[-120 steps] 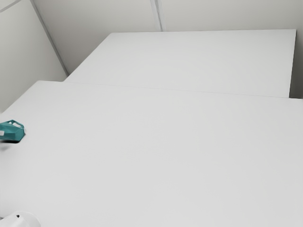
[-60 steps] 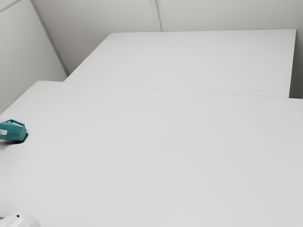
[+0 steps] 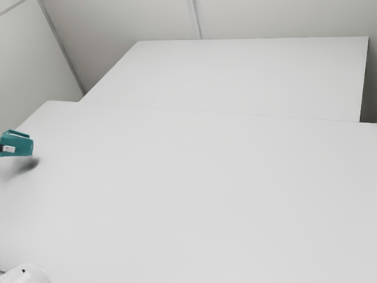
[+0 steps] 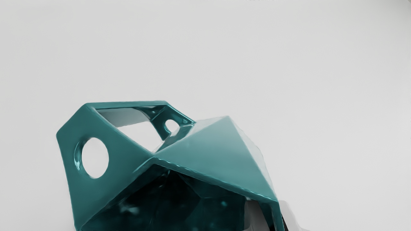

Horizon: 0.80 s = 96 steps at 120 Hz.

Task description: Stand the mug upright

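Pale walls (image 3: 118,23) stand behind the white counter (image 3: 206,194). Above it, near its edge at the exterior view's left, hangs the teal mug (image 3: 22,147), tipped on its side, handle uppermost, its shadow (image 3: 29,165) on the counter below. The pincer (image 3: 8,149) pinches the mug's wall, one finger inside, the other outside.
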Motion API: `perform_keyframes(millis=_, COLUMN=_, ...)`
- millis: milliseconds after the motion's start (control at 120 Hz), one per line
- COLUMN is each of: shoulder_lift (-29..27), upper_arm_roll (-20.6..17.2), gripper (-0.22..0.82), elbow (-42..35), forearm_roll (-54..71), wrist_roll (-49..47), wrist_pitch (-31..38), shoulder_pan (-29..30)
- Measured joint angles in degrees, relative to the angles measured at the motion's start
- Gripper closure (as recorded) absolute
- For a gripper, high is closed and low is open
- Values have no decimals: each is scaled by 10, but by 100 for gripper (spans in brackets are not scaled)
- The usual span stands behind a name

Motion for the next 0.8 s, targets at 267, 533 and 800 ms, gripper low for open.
perform_keyframes(millis=267, shoulder_lift=-235, upper_arm_roll=-16, gripper=78, elbow=-211, forearm_roll=136, wrist_roll=-34, wrist_pitch=40, shoulder_pan=-82)
perform_keyframes(millis=533, shoulder_lift=-538, upper_arm_roll=-67, gripper=78, elbow=-565, forearm_roll=216, wrist_roll=-100, wrist_pitch=190, shoulder_pan=-176)
perform_keyframes(millis=800, shoulder_lift=-602, upper_arm_roll=-65, gripper=78, elbow=-701, forearm_roll=282, wrist_roll=-185, wrist_pitch=338, shoulder_pan=-319)
